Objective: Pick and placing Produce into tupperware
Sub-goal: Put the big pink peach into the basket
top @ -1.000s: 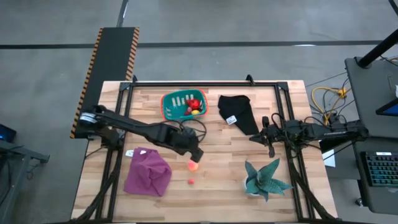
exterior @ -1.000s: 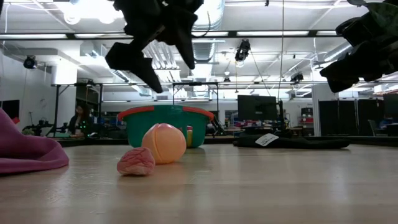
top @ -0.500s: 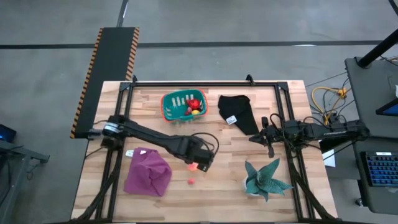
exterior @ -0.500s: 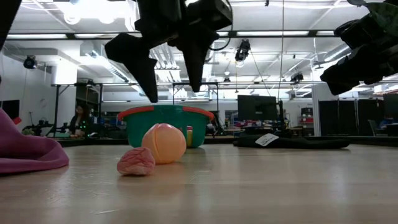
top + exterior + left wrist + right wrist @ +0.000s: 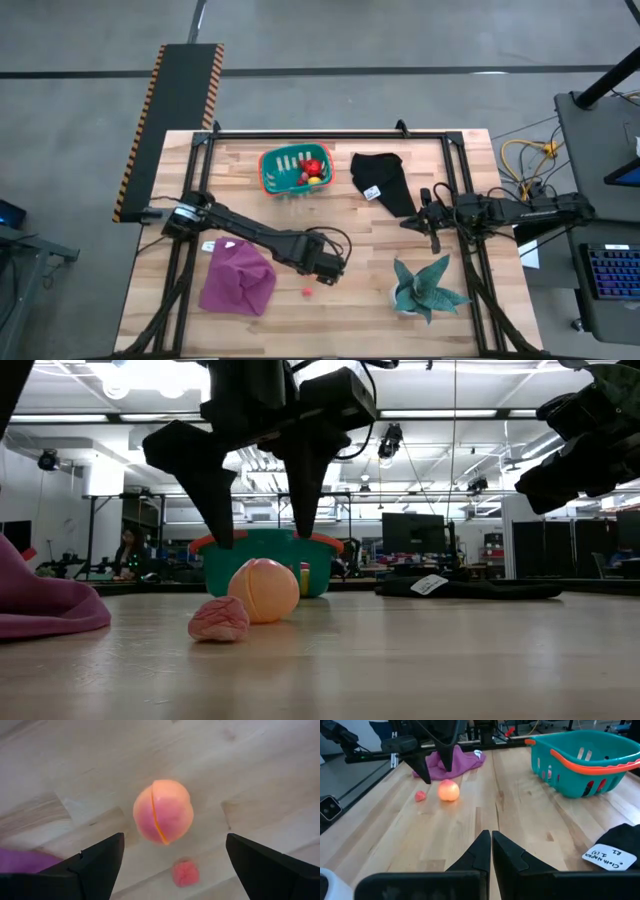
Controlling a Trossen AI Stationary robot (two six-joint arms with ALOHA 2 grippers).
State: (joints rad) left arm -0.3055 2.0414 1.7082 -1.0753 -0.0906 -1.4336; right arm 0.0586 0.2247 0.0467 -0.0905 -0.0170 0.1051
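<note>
A peach-coloured toy fruit (image 5: 163, 811) lies on the wooden table, with a small pink produce piece (image 5: 185, 873) beside it; both also show in the low view, the fruit (image 5: 265, 590) and the piece (image 5: 218, 619). My left gripper (image 5: 260, 540) is open just above the fruit, one finger on each side, touching nothing. In the high view my left gripper (image 5: 326, 268) hides the fruit. The teal tupperware (image 5: 297, 170) stands at the far middle and holds red and yellow produce. My right gripper (image 5: 490, 851) is shut and empty at the table's right side (image 5: 432, 226).
A purple cloth (image 5: 237, 278) lies near left, a black cloth (image 5: 385, 182) with a white label lies far right, and a teal spiky plant (image 5: 425, 287) stands near right. Bare wood lies between the fruit and the tupperware.
My left gripper has moved toward the table's near edge and a little right, and has come down over the peach-coloured fruit, so its fingers now stand on either side just above it. The fruit and the pink piece have not moved.
</note>
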